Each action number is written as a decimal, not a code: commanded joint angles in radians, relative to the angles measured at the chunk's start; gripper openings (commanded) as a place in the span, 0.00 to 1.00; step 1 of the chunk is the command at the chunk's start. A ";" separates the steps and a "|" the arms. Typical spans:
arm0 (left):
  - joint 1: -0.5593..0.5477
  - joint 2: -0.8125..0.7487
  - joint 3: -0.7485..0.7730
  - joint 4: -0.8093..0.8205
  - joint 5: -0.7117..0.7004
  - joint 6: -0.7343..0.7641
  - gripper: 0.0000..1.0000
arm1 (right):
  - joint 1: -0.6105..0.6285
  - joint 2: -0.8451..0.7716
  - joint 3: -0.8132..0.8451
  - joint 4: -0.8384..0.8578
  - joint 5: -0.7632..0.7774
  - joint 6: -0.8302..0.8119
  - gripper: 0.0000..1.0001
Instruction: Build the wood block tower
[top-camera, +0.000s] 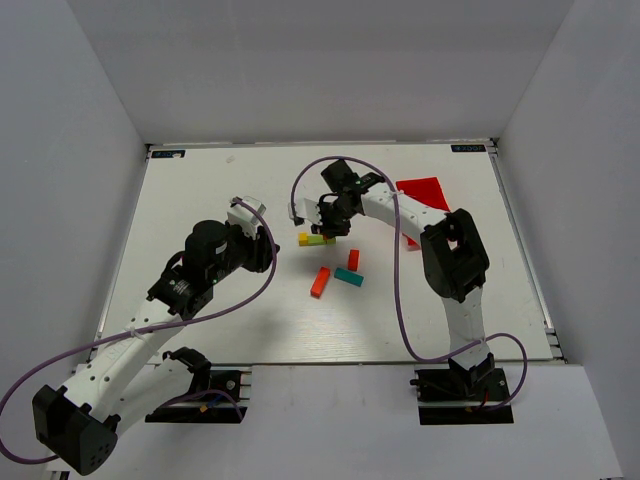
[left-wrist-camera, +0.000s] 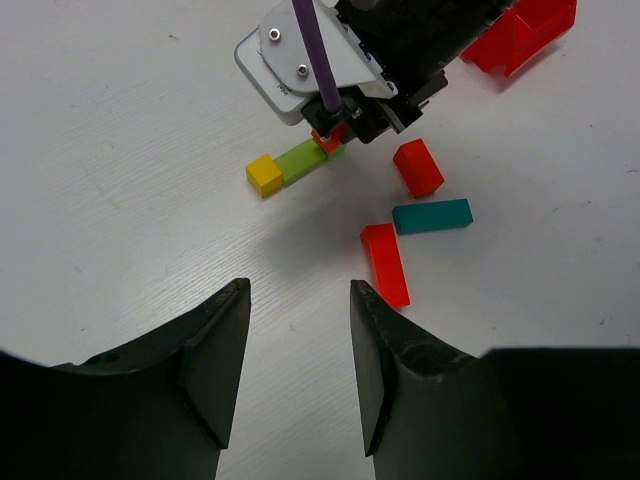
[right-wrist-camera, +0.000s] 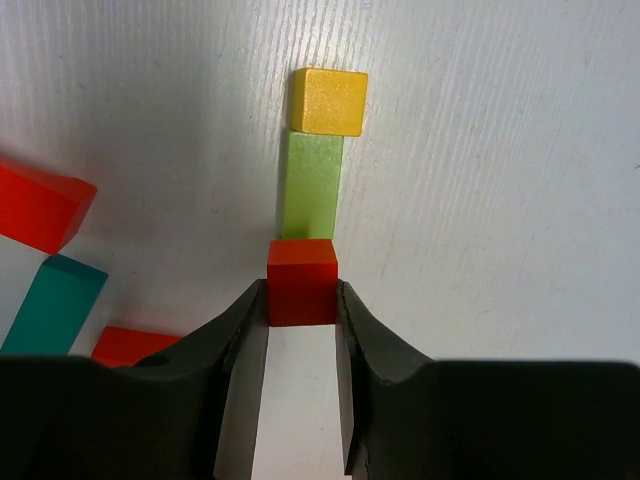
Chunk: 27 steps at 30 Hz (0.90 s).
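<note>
1. The right gripper (right-wrist-camera: 301, 300) is clamped on a red cube (right-wrist-camera: 301, 270), one finger pressed flat on each side of it.
2. That cube is held over a green block in a short row of blocks. A yellow cube (right-wrist-camera: 329, 101) touches the green one's left end.
3. The red cube is held off the table (top-camera: 200, 200).
4. The row lies around the middle of the table, directly under the right gripper.
5. The left gripper (left-wrist-camera: 298, 300) hangs to the left of the row, well apart from it, its fingers spread with nothing between them.
6. Near and right of the row lie three loose pieces: a red block (left-wrist-camera: 418, 167), a teal bar (left-wrist-camera: 431, 215) and an orange bar (left-wrist-camera: 385, 263).
7. A red bin (top-camera: 422, 193) sits far right.
</note>
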 joint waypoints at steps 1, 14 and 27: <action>0.005 -0.021 0.008 0.011 0.000 0.000 0.55 | 0.009 0.006 0.047 0.017 -0.003 0.018 0.15; 0.005 -0.021 0.008 0.011 0.000 0.000 0.55 | 0.020 0.022 0.067 0.023 -0.009 0.038 0.16; 0.005 -0.021 0.008 0.011 0.000 0.000 0.55 | 0.029 0.051 0.079 0.022 -0.015 0.046 0.18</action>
